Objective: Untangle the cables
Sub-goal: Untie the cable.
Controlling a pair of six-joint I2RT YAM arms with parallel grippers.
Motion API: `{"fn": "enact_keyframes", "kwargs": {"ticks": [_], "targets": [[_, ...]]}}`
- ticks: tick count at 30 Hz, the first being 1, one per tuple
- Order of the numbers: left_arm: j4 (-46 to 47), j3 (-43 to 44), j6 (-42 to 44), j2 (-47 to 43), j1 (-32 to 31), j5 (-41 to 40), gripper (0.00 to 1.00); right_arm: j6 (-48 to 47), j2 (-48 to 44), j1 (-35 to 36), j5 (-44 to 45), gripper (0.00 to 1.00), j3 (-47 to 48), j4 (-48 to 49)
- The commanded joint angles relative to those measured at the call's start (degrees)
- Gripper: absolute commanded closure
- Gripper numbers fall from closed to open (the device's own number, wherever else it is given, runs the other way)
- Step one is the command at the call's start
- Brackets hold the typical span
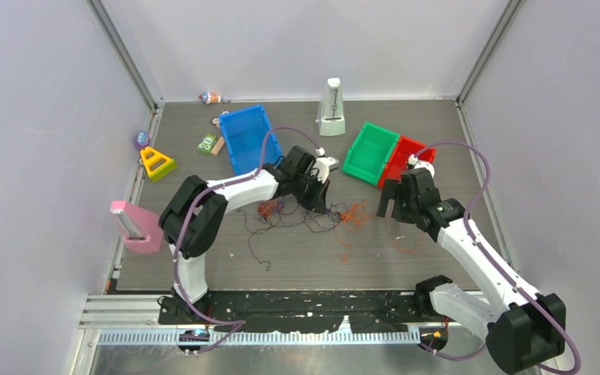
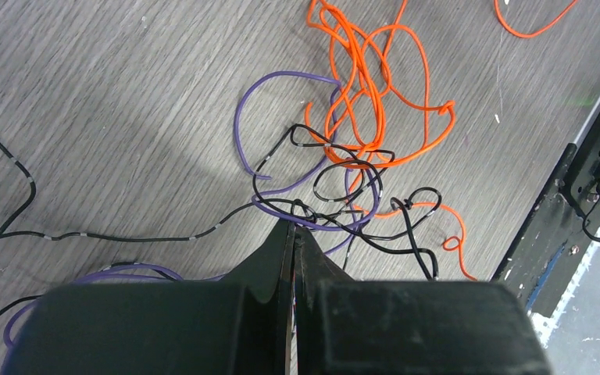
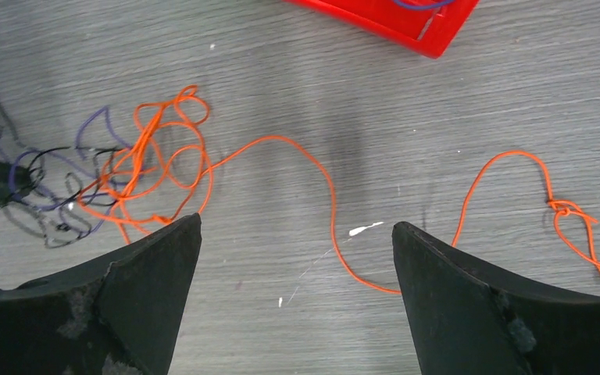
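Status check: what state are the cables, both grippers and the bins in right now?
cables: tangled, with orange, black and purple strands in one clump.
orange strand: trails loose from the clump, small knot near its far end.
left gripper: shut, tips at the clump; can't tell if a strand is pinched.
right gripper: open, holding nothing.
blue bin: upright, looks empty.
green bin: upright.
red bin: upright, beside green.
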Motion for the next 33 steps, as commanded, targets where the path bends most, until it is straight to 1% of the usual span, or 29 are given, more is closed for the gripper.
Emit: {"fn": "enact_keyframes", "kwargs": {"ticks": [1, 2, 6, 10, 13, 16, 18, 22, 24, 26, 27, 28, 29, 31, 33], "targets": [[0.56, -1.22, 0.07, -4.47, 0.28, -1.89, 1.0, 1.26, 3.84, -0.14, 4.87, 0.08, -1.15, 4.78], [0.6, -1.52, 0.08, -4.9, 0.47, -2.37, 1.0, 1.0, 4.59, -0.19, 4.95, 0.1, -1.57, 5.73], [0.75, -2.73, -0.35, -6.54, 1.33, -3.98, 1.0, 0.19, 9.08, -0.25, 5.02, 0.28, -2.51, 8.53], [1.46, -3.96, -1.5, -7.69, 2.6, -4.29, 1.0, 0.08, 13.53, -0.2, 4.68, 0.33, -3.17, 11.5], [2.01, -4.72, -2.21, -8.45, 3.57, -4.14, 1.0, 0.43, 17.38, -0.2, 4.8, 0.36, -3.47, 13.59], [2.67, -5.83, -2.82, -9.59, 4.4, -4.15, 1.0, 0.83, 19.99, -0.3, 5.42, 0.39, -2.23, 13.64], [3.64, -6.88, -3.33, -10.98, 4.81, -4.19, 1.0, 1.23, 21.19, -0.37, 6.43, 0.39, -1.76, 13.49], [7.91, -11.05, -4.11, -15.35, 5.54, -4.91, 1.0, 1.6, 23.89, -0.59, 5.79, 0.4, -0.67, 12.55], [9.37, -12.67, -4.2, -17.01, 5.76, -5.18, 1.0, 1.72, 25.1, -0.75, 5.3, 0.43, 0.0, 11.87], [9.85, -13.19, -4.1, -17.72, 5.91, -5.3, 1.0, 1.68, 25.71, -1.11, 4.54, 0.56, 0.15, 11.59], [9.86, -13.24, -4.06, -17.88, 5.9, -5.27, 1.0, 1.78, 25.72, -1.44, 4.21, 0.71, 0.01, 11.56], [9.82, -13.21, -3.99, -17.92, 5.93, -5.14, 1.0, 1.85, 25.5, -1.61, 3.82, 0.78, -0.09, 11.51], [9.83, -13.21, -3.97, -17.91, 5.97, -5.09, 1.0, 1.95, 25.26, -2.03, 4.0, 0.9, -0.38, 11.44], [9.94, -13.42, -3.83, -18.22, 5.97, -4.98, 1.0, 2.23, 23.03, -2.4, 5.09, 0.94, -0.87, 11.15], [10.45, -13.85, -3.72, -18.56, 5.97, -4.96, 1.0, 2.45, 17.91, -2.54, 6.53, 0.95, -0.7, 9.92]]}}
